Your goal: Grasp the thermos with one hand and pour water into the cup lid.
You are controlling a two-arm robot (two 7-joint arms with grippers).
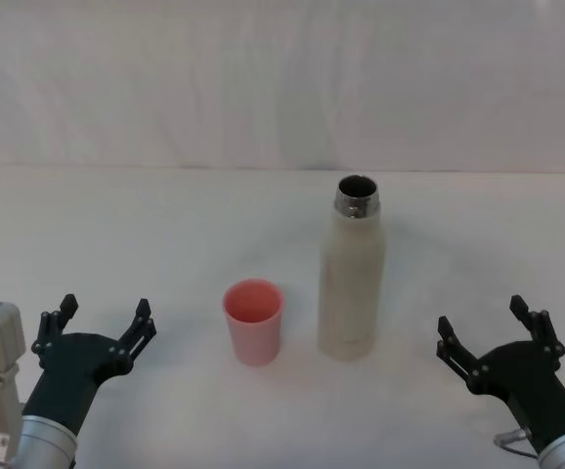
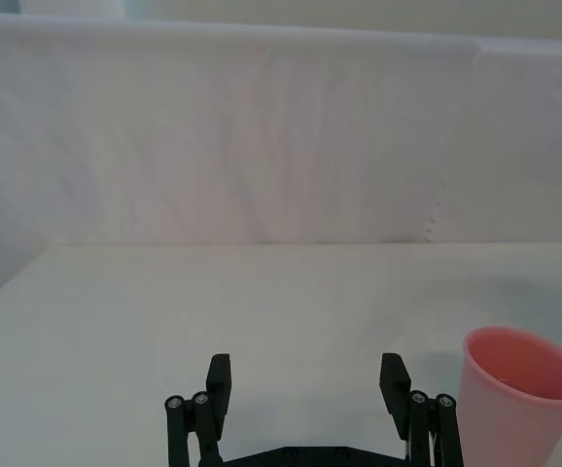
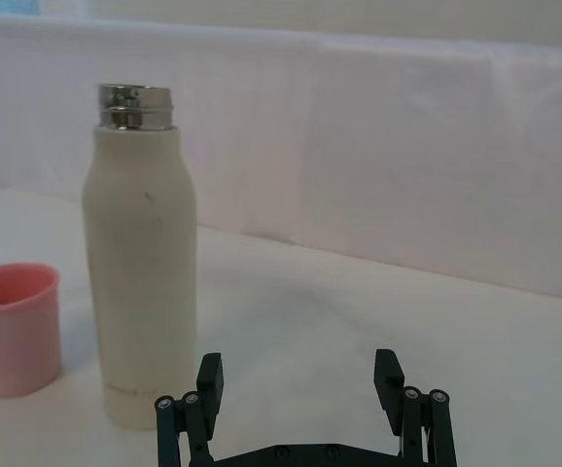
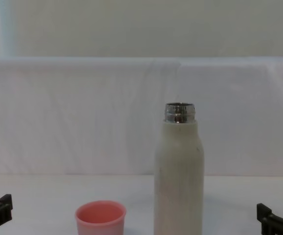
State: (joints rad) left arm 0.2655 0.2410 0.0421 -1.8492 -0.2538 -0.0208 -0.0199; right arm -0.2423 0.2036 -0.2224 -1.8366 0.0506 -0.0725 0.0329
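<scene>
Black grippers low at either side — left (image 1: 107,325), right (image 1: 490,328) — fingers spread, flanking upright thermos (image 1: 352,274) and cup lid (image 1: 254,320).

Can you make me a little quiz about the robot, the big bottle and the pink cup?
1. True or false: the thermos is standing up with no cap on its neck.
2. Which gripper is on the thermos's side? A) the left gripper B) the right gripper
3. Fill in: the cup lid stands on the thermos's ____ side, as the robot sees it.

Key
1. True. Its steel neck is open at the top.
2. B. It hangs open near the table, touching nothing; the left gripper is open too, on the cup lid's side.
3. Left. The two stand close together but apart.
</scene>
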